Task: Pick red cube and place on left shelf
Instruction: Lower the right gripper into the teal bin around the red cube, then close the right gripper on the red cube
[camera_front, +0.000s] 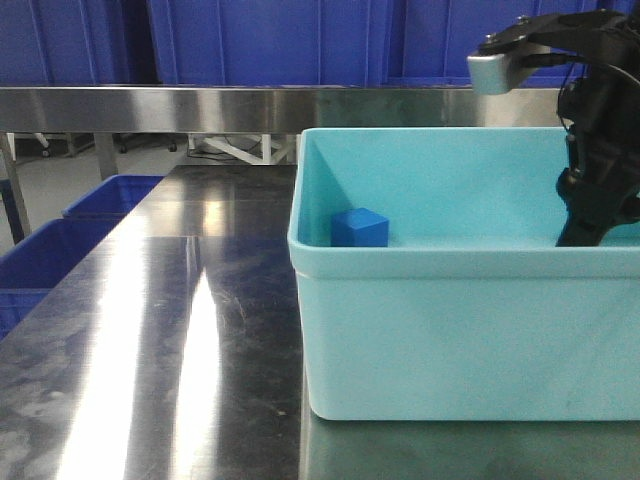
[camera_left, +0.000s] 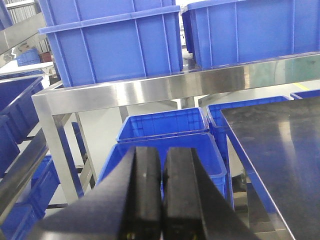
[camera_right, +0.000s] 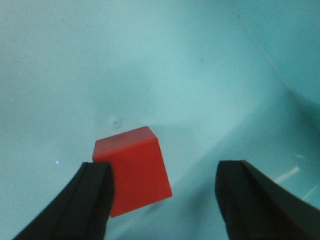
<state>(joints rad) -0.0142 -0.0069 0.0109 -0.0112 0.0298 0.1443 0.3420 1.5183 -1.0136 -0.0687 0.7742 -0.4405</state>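
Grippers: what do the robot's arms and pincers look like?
Both are matte black. The left gripper has two flat, wedge-shaped fingers; the right gripper has similar blunt ones. The right arm carries a silver-grey box and black cables. No markings show.

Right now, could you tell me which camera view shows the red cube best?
The right wrist view: the red cube sits close up, beside one finger of the open right gripper. The front and left wrist views show nothing of it.

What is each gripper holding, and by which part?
Nothing is held. The right gripper has its jaws open with the red cube between them on the bin floor, not gripped. The left gripper has its jaws shut on nothing.
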